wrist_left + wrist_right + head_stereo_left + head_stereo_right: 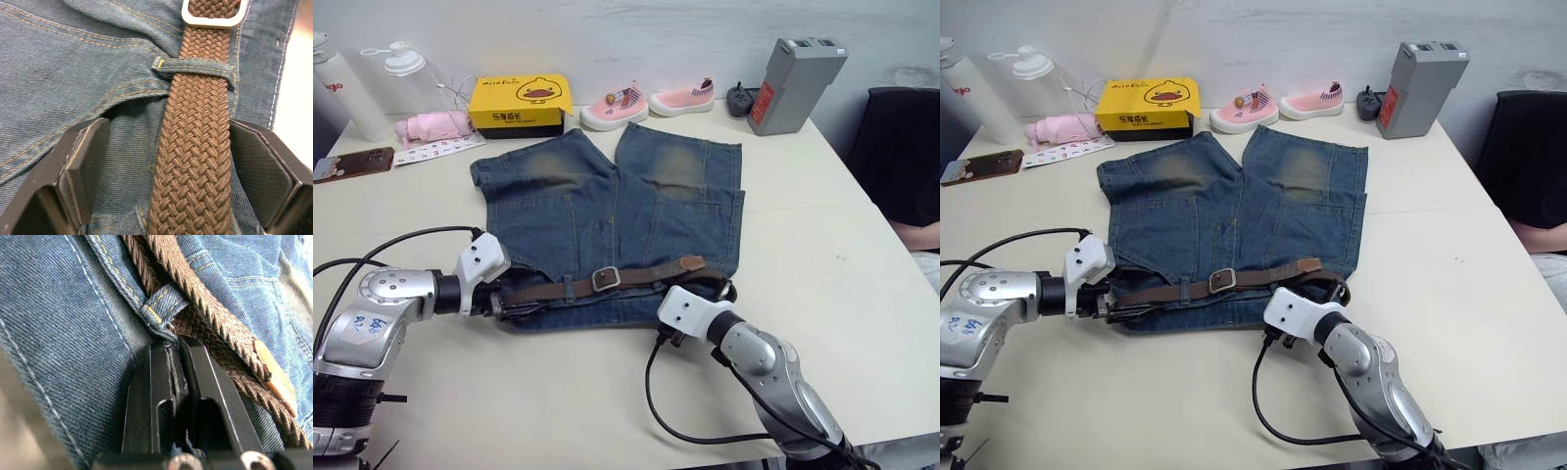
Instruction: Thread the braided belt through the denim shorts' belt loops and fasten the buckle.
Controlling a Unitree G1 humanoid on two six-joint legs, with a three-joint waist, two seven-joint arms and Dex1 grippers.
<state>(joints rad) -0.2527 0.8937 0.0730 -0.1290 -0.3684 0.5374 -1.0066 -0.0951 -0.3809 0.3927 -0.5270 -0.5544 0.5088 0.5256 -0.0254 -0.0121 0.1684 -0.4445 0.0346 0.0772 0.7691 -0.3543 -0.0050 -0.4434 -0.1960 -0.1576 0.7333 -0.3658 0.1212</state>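
The table [862, 294] carries the denim shorts [607, 211] spread flat, waistband toward the robot. The braided belt [646, 275] lies along that waistband under a belt loop [195, 67], its buckle [605, 278] near the middle. The left gripper [181, 171] stands spread wide, straddling the belt. The right gripper [176, 382] is pinched tight on denim just beside another loop.

A pale table [842, 245] carries the denim shorts [607, 211] in the middle. Along its far edge lie a yellow box [521, 105], pink shoes [646, 103], a grey battery pack [796, 83], a phone [352, 164] and bottles [406, 73].
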